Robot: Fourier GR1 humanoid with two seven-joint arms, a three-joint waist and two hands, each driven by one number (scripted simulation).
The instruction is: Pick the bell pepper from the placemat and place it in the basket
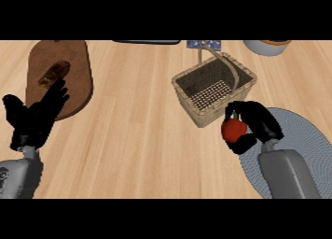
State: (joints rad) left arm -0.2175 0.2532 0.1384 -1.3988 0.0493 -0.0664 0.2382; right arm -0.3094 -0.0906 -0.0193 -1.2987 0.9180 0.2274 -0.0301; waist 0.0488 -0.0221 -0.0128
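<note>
right hand (255,127): just one over here at about 4 o'clock, fingers (239,145) wrapped round the pepper, sitting over the left edge of the mat
bell pepper (232,130): one, red with a bit of green stem on top, held in the right hand, up off the mat and just beside the basket's near corner
placemat (303,140): one, round, blue-grey, way over at 4 o'clock, partly under the right forearm
left hand (32,116): one at 9 o'clock, fingers straight and released, holding zip, fingertips overlapping the edge of the brown board
table (134,144): light wood planks, everything sits on it
basket (200,108): one, woven, square-ish with a hoop handle, around 1 o'clock, nothing inside as far as I can see
cutting board (72,65): one, dark brown, rounded, at 10 o'clock
thing on the board (54,73): one small brownish lump, can't tell what it is
far edge: a dark flat item (147,42) at 12, a small blue item (204,45) right behind the basket, and one grey plant pot (265,48) at 1 o'clock, all cut off by the top
</note>
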